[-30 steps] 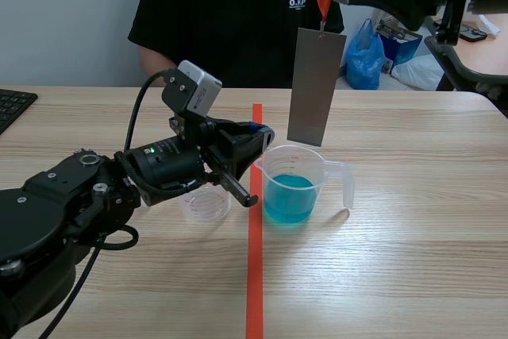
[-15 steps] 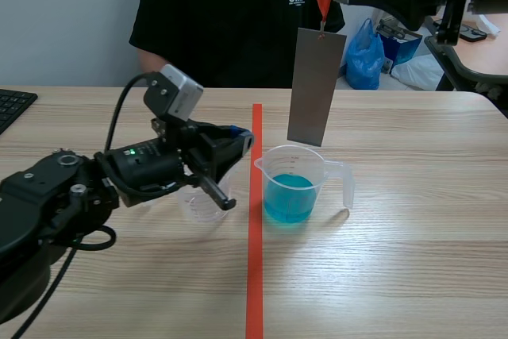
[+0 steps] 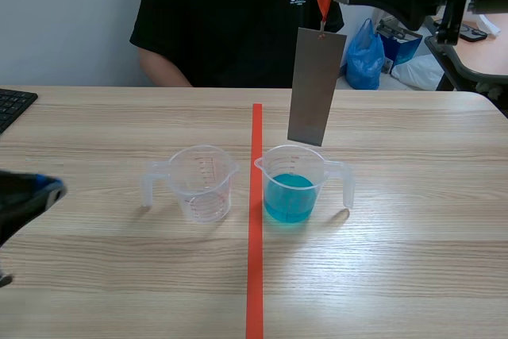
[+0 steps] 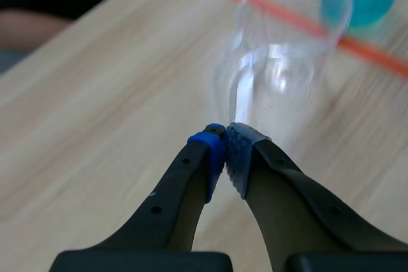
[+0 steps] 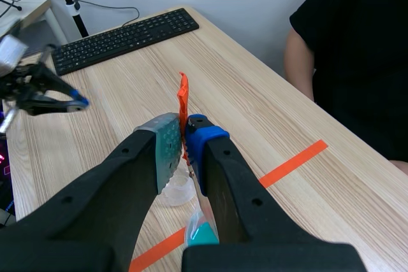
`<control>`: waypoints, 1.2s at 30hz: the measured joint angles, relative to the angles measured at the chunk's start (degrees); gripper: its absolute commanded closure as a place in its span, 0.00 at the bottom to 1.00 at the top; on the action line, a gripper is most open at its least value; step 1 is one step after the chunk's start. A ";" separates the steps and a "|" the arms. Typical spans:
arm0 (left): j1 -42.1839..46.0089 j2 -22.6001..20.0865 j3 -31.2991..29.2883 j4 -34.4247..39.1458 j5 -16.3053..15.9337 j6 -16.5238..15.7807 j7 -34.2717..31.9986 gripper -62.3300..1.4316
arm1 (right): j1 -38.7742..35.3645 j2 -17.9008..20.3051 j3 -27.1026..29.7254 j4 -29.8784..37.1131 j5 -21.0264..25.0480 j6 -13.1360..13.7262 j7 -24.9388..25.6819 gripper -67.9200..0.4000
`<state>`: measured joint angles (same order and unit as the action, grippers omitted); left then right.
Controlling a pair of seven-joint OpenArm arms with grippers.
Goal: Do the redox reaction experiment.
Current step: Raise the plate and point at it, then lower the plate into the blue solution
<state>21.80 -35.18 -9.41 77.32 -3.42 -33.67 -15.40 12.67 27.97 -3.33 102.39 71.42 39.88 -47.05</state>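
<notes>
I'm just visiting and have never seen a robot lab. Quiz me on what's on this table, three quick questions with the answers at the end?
1. True or false: the grey metal plate is dipped into the blue liquid.
2. What is the right gripper holding? A: a spoon. B: the orange strip that the plate hangs from. C: nothing at all.
3. Fill in: the empty clear cup stands on the robot's ____ side of the tape line.

Key: 1 false, the plate hangs above the liquid; 2 B; 3 left.
</notes>
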 measured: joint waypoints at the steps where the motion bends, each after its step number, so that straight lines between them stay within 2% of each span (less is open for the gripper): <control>1: 3.15 -0.07 -2.47 -0.07 1.38 0.02 -1.60 0.93 | 0.00 0.00 0.00 0.00 0.00 0.00 0.00 0.97; 4: 12.68 0.31 -8.83 -0.35 6.10 0.76 -7.48 0.93 | 0.00 0.00 0.00 0.00 0.00 0.00 0.00 0.97; 8: 23.91 3.30 -14.58 -0.59 13.33 5.64 -14.99 0.93 | 0.00 0.00 0.00 0.00 0.00 0.00 0.00 0.97; 12: 31.89 9.07 -18.29 -0.81 21.59 11.34 -21.51 0.93 | 0.00 0.00 0.00 0.00 0.00 0.00 0.00 0.97; 17: 36.48 16.81 -18.84 -0.90 30.16 16.61 -25.92 0.93 | 0.00 0.00 0.00 0.00 0.00 0.00 0.00 0.97; 22: 36.72 21.92 -18.62 -0.94 37.48 17.77 -28.22 0.93 | 0.00 0.00 0.00 0.00 0.00 0.00 0.00 0.97; 24: 36.63 22.82 -18.45 -0.96 38.38 17.79 -28.15 0.93 | 0.00 0.00 0.00 0.00 0.00 0.00 0.00 0.97; 36: 36.41 22.32 -18.18 -0.96 38.29 17.81 -28.13 0.93 | 0.00 -0.04 -0.13 -2.86 0.00 0.26 2.01 0.97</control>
<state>58.22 -12.86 -27.59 76.36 34.87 -15.86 -43.53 12.67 27.92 -3.46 99.53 71.42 40.14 -45.04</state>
